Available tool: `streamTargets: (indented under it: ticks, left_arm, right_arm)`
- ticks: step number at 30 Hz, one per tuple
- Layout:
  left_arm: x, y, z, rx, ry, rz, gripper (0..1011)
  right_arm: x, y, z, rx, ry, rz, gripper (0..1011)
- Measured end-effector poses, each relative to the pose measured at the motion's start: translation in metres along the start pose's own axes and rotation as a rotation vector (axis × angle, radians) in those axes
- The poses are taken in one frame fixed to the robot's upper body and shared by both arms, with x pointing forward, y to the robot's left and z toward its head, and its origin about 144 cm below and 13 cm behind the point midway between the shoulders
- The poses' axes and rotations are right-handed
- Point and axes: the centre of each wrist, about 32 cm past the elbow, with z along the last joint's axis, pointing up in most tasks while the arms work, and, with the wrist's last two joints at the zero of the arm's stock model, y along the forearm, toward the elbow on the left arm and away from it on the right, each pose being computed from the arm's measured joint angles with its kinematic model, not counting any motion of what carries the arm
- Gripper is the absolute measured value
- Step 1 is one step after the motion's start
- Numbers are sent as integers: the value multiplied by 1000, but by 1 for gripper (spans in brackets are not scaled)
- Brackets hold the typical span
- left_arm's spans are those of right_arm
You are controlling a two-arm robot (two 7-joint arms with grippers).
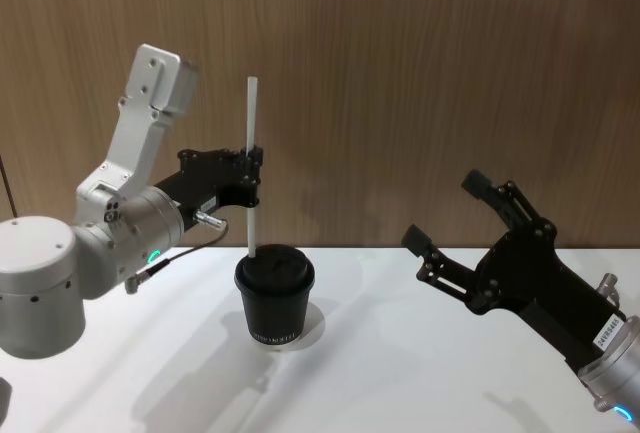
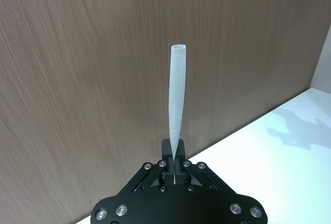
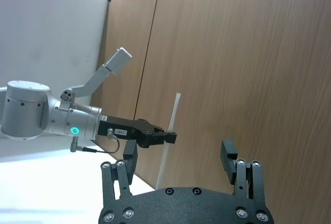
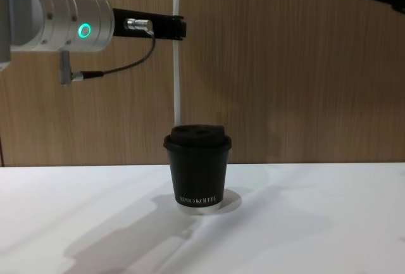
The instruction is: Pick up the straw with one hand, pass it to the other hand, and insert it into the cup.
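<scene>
The left end effector (image 1: 252, 179) pinches the straw (image 1: 252, 143) near its middle and holds it upright just behind the cup (image 1: 275, 296), the lower tip at about lid height. The handover looks done; insertion is in hand. Next, I judge, the tip must come forward over the lid's opening, then descend straight. The right end effector (image 1: 455, 225) hangs spread, well apart above the worktop (image 1: 420, 383).
</scene>
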Motion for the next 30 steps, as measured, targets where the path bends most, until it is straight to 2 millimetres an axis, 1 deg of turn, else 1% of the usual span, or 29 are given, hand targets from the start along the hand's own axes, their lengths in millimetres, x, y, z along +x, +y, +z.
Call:
streamTargets:
  ticks: [24, 26, 27, 28, 30]
  left_arm:
    - [-1, -7, -4, 21, -5, -6, 12]
    - [-1, -7, -4, 22, -5, -6, 35]
    - [-1, -8, -4, 23, -4, -6, 57]
    - [-1, -8, -5, 24, -4, -7, 101]
    - [-1, -8, -5, 24, -4, -7, 136]
  right_arm:
    - [0, 0, 0, 0, 0, 0, 1001]
    - [0, 0, 0, 0, 0, 0, 1001]
    - [0, 0, 0, 0, 0, 0, 1001]
    - [0, 0, 0, 0, 0, 0, 1001]
    - [0, 0, 0, 0, 0, 0, 1001]
